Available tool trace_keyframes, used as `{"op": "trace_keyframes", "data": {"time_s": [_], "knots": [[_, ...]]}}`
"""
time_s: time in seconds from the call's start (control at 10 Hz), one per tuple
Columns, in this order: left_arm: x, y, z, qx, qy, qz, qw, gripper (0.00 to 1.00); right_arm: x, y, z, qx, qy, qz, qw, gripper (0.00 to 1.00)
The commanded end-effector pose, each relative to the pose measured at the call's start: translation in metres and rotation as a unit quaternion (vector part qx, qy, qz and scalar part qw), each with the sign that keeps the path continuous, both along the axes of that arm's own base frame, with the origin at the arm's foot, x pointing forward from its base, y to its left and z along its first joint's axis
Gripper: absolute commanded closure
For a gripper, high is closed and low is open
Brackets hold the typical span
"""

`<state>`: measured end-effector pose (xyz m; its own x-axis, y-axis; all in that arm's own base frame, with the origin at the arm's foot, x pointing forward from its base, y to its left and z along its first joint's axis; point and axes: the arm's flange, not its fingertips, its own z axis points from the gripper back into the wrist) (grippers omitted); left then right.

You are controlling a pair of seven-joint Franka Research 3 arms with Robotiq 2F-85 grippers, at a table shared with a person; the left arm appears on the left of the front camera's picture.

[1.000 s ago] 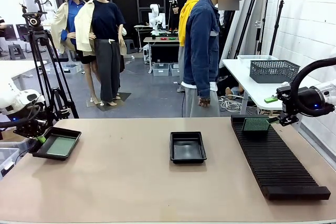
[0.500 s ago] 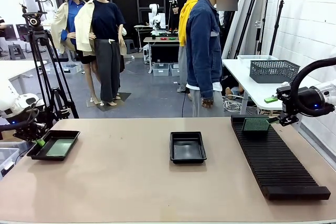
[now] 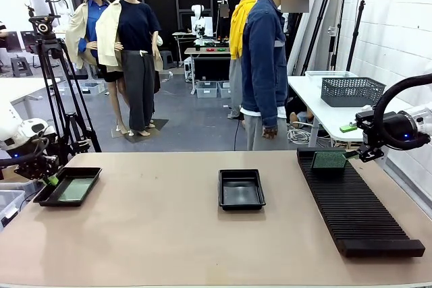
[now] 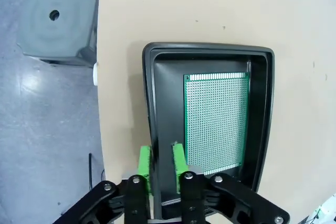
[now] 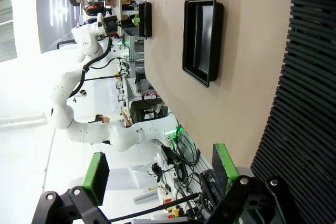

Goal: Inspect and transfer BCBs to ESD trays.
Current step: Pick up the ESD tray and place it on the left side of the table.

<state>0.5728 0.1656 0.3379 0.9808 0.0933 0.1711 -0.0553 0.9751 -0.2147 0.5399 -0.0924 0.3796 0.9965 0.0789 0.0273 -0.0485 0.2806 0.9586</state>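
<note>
BCB 1 (image 4: 216, 121) lies flat in left tray (image 4: 207, 49) at table's (image 3: 169, 234) left edge; left gripper (image 4: 161, 156) straddles that tray's wall (pinching or just clear: cannot tell). Tray 2 (image 3: 241, 189) sits mid-table. Farther back, BCB 2 (image 3: 329, 160) sits at rack's (image 3: 358, 214) far end, right gripper (image 5: 157, 161) gaping just beside.

Grey floor (image 3: 196, 123). White brick wall (image 3: 395, 25) behind the right gripper (image 3: 353, 155), with a white side table (image 3: 316, 107) bearing a mesh basket (image 3: 351, 91). A tripod (image 3: 57, 85) stands behind the left gripper (image 3: 48, 179).
</note>
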Motion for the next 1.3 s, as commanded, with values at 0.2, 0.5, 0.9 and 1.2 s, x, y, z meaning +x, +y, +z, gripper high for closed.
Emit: {"op": "trace_keyframes", "data": {"time_s": [0.2,0.5,0.9,1.2], "knots": [[0.0,0.008,0.026,-0.02,-0.023,0.018,0.999,0.0,-0.004,0.003,0.001,-0.009,0.003,-0.003,1.0,0.0],[0.001,0.008,0.043,-0.019,-0.042,0.033,0.998,0.0,-0.004,0.003,0.001,-0.009,0.003,-0.003,1.0,0.0],[0.007,0.002,0.06,-0.032,-0.043,0.046,0.998,0.0,-0.004,0.003,0.001,-0.009,0.003,-0.003,1.0,0.0],[0.002,0.004,0.054,-0.014,-0.044,0.036,0.998,0.0,-0.004,0.003,0.001,-0.009,0.003,-0.003,1.0,0.0]]}}
